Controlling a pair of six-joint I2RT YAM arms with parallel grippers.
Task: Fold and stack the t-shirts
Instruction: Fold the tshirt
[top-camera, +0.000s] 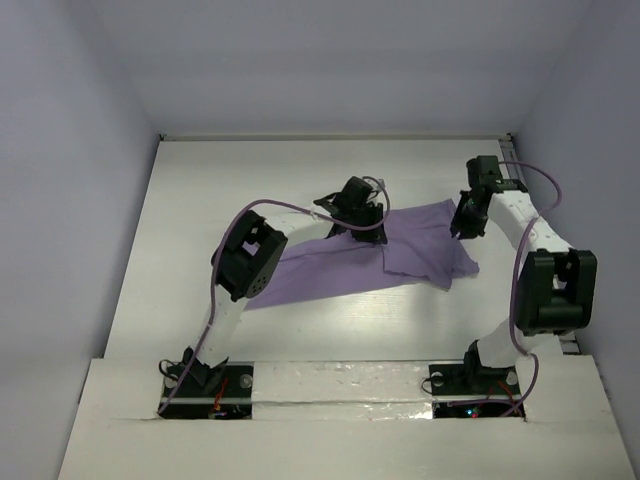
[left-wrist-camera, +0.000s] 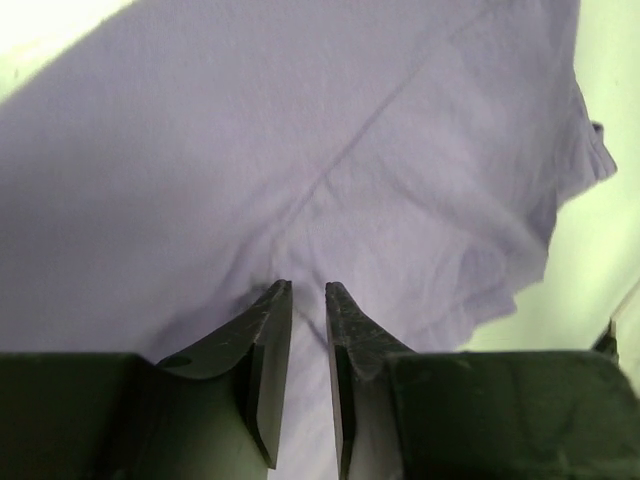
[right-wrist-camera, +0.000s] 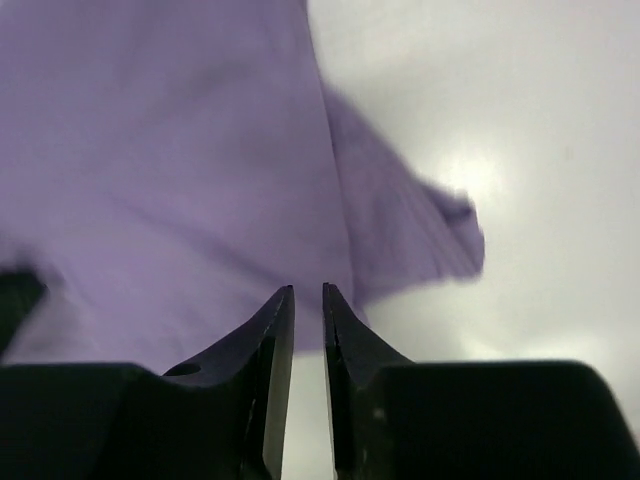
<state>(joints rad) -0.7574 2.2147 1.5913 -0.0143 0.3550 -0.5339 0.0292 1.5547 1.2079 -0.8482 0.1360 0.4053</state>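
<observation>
Nearest, the left gripper has its two black fingers drawn to a narrow slit. A plain lavender short-sleeved cloth t-shirt fills that slit, and creases converge on the fingertips, but the fingers are not pinching the fabric. The right gripper is drawn equally narrow. The cloth edge reaches its tips, yet pale surface shows through the lower slit, so whether it holds anything cannot be told.

Ahead of the left fingers the t-shirt spreads as a broad sheet crossed by one diagonal line, either a seam or a fold. Ahead and left of the right fingers lies the main body. Ahead and right of them, a loose ruffled flap trails onto the white table.

Likely faults from here:
- If only one gripper truly grips, a paired pull would skew the cloth and give a crooked fold.
- A shallow tip pinch could slip off such soft fabric.
- The trailing flap could bunch beneath the fold.
- A pinch catching two layers would drag the lower one along.
</observation>
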